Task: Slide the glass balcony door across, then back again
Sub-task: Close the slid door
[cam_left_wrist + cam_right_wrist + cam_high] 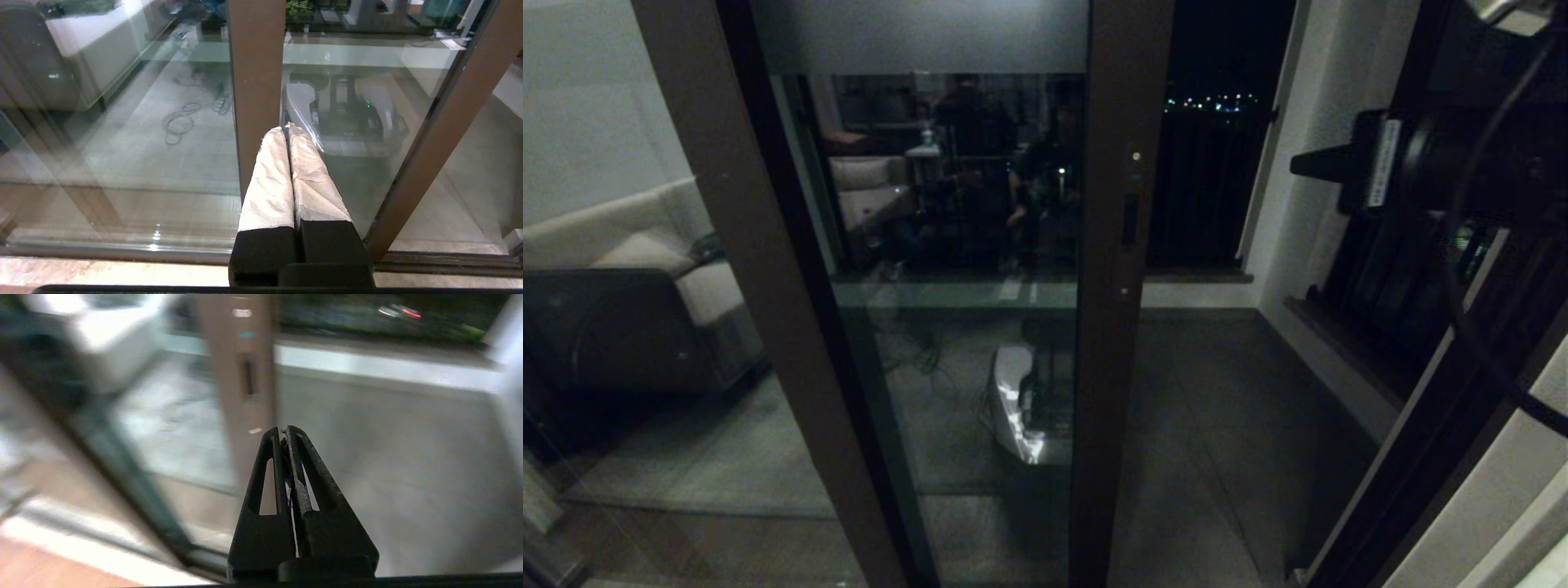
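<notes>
The glass balcony door fills the middle of the head view, with a frosted band on top and a brown stile carrying a slim black handle. Right of the stile is an open gap onto the balcony. My right gripper is shut and empty, its tips pointing at the stile just below the handle; whether they touch is unclear. The left gripper, with white-wrapped fingers, is shut and empty, low before the door glass, beside another brown upright.
A handle-less brown-framed panel showing a sofa stands on the left. My right arm hangs at the upper right before a black-framed side window. The floor track runs along the door's foot. My own base is reflected in the glass.
</notes>
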Controlling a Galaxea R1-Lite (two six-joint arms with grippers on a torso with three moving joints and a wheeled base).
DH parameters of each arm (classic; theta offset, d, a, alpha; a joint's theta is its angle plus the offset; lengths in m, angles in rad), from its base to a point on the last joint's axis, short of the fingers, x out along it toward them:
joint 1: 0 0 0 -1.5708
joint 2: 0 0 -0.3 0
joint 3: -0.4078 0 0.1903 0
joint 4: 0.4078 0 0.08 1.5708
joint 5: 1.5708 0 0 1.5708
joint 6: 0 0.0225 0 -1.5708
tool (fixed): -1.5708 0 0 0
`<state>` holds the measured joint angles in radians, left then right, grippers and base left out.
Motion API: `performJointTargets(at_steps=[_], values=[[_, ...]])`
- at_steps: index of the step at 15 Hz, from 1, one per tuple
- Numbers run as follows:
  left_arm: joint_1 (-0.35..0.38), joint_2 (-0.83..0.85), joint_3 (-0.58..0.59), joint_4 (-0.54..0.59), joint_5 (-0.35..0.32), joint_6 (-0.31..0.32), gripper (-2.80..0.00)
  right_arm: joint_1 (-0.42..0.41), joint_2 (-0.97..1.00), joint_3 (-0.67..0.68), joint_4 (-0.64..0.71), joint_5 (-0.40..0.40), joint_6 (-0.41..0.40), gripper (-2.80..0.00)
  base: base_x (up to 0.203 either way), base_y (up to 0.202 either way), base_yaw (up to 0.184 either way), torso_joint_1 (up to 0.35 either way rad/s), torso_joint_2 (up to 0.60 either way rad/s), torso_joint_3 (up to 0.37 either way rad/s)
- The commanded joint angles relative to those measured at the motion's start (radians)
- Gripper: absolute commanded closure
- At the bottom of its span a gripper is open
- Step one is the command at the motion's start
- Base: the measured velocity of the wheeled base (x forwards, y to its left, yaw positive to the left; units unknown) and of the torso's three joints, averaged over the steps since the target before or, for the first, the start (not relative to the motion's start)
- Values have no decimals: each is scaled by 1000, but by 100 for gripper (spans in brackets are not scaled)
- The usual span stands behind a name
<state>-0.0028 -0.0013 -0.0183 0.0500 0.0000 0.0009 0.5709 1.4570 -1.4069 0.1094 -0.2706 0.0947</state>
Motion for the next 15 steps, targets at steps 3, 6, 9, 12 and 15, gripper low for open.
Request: performJointTargets(at_steps=[3,6,9,12,15], values=[[0,0,0,1,0,1,0,-1,246,-119,66,-91,-2,0,0,0,0,0,0,0],[0,0,0,1,0,0,0,-11,283,-230,105,-102,-156,0,0,0,0,0,0,0],[0,0,0,1,0,1,0,-15,271,-307,110,-108,-193,0,0,0,0,0,0,0],[0,0,0,1,0,1,0,-32,265,-316,124,-118,-199,0,0,0,0,0,0,0],[0,0,0,1,0,1,0,-1,276,-332,226,-153,-201,0,0,0,0,0,0,0]])
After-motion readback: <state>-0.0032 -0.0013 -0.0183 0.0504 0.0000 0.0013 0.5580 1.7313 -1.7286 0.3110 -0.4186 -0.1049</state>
